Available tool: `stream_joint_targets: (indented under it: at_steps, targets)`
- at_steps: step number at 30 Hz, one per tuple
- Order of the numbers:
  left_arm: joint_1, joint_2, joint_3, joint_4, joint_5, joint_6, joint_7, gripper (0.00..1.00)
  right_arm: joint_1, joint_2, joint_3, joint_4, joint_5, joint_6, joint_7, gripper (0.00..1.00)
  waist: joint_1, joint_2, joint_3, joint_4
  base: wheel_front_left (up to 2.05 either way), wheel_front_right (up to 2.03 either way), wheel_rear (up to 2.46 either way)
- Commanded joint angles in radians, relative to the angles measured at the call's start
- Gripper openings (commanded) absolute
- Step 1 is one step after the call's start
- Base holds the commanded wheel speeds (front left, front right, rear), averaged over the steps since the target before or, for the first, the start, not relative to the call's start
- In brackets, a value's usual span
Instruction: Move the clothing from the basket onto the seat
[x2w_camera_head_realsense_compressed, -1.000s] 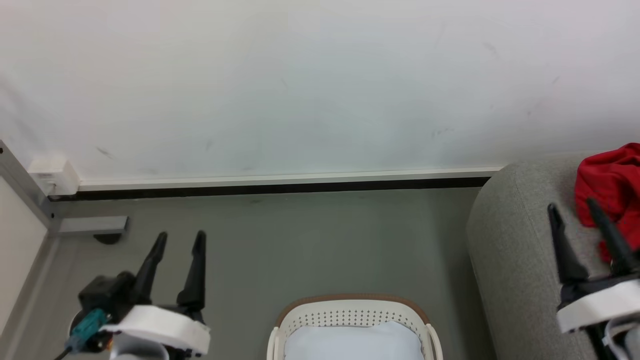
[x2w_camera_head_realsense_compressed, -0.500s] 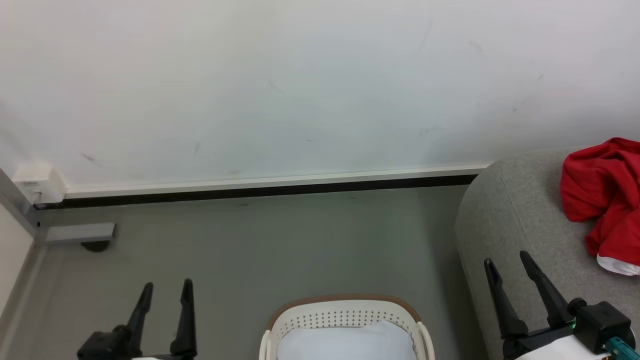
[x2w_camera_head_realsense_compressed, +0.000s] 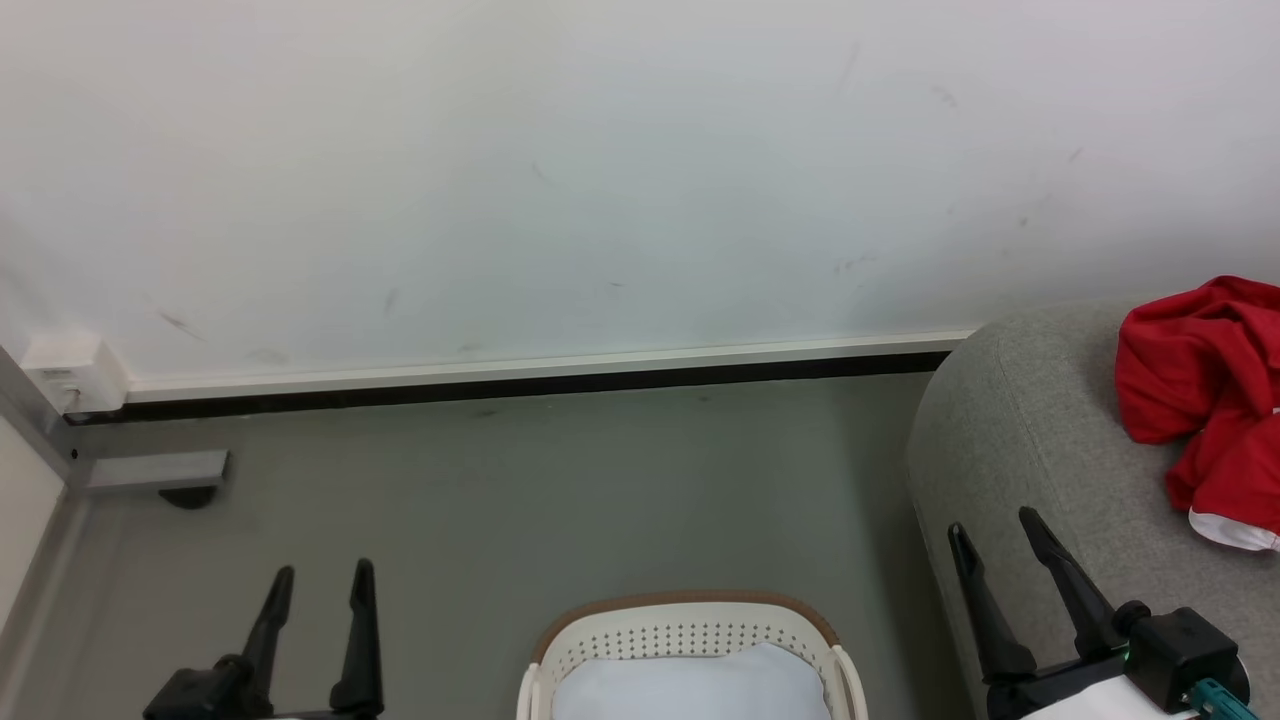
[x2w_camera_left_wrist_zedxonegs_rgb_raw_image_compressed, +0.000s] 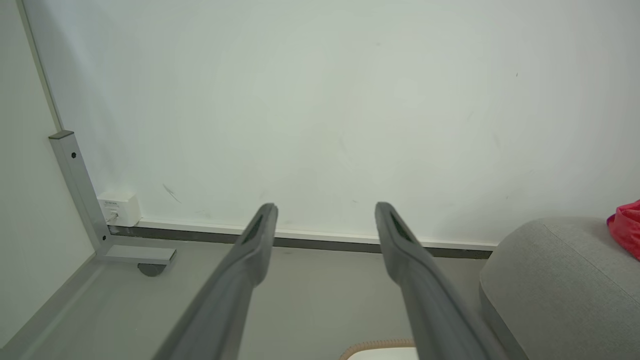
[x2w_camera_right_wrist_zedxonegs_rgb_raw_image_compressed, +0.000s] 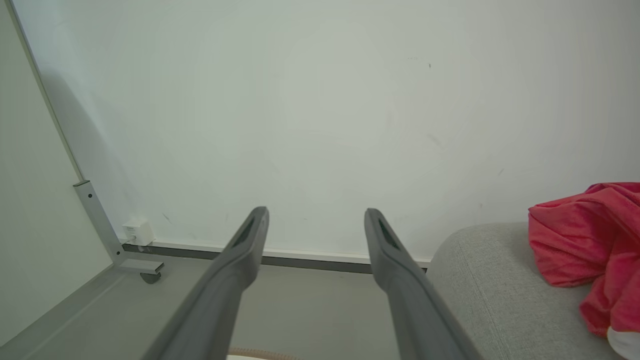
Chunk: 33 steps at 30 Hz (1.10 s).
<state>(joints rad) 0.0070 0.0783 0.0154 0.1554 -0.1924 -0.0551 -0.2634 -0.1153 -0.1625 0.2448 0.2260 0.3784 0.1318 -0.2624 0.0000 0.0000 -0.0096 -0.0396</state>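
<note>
The red clothing (x2w_camera_head_realsense_compressed: 1195, 380) lies bunched on the grey seat (x2w_camera_head_realsense_compressed: 1010, 430) at the right, set back from its rounded edge, with a white band showing at the low end of the heap. It looks light, limp and not slippery. It would sag and trail when lifted, so a raised fold near the middle is likely the best place to pinch. I cannot tell whether the heap is one garment or two. The basket (x2w_camera_head_realsense_compressed: 690, 632) stands on the floor (x2w_camera_head_realsense_compressed: 560, 490) just beside the seat, with a white cloth (x2w_camera_head_realsense_compressed: 690, 685) on top inside. What lies under it is hidden.

The right hand (x2w_camera_head_realsense_compressed: 991, 520) hangs over the seat's edge, fingers apart and empty. The left hand (x2w_camera_head_realsense_compressed: 322, 567) is also spread and empty over the floor. There is open room between the basket and the wall (x2w_camera_head_realsense_compressed: 600, 180), and a metal frame (x2w_camera_head_realsense_compressed: 150, 468) stands far left.
</note>
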Motion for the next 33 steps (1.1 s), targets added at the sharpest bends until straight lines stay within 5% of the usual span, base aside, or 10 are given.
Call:
stream_joint_targets:
  at_steps: [1, 22, 23, 33]
  targets:
    - [0.011, -0.002, 0.006, 0.002, 0.013, -0.005, -0.002, 1.0, 0.007, -0.001, 0.0, -0.001, -0.002, -0.002, -0.003, 1.0, 0.0, 0.0, 0.0, 0.0, 0.0, 0.0, 0.0]
    - [0.005, -0.023, 0.039, 0.02, 0.06, -0.039, -0.002, 1.0, -0.005, -0.005, 0.004, 0.007, -0.001, -0.002, -0.003, 1.0, 0.0, 0.0, -0.004, 0.0, 0.0, 0.0, 0.0]
    - [0.0, -0.025, 0.037, 0.019, 0.056, -0.038, 0.0, 0.0, -0.002, 0.001, 0.005, 0.006, -0.003, 0.0, 0.0, 0.0, 0.0001, 0.0, -0.004, 0.0, 0.0, 0.0, 0.0]
    - [-0.022, -0.03, 0.055, 0.061, -0.096, -0.042, 0.053, 0.0, 0.01, 0.013, -0.024, 0.018, 0.134, 0.0, 0.036, 0.0, 0.0001, 0.0, -0.003, 0.003, 0.0, 0.0, 0.0]
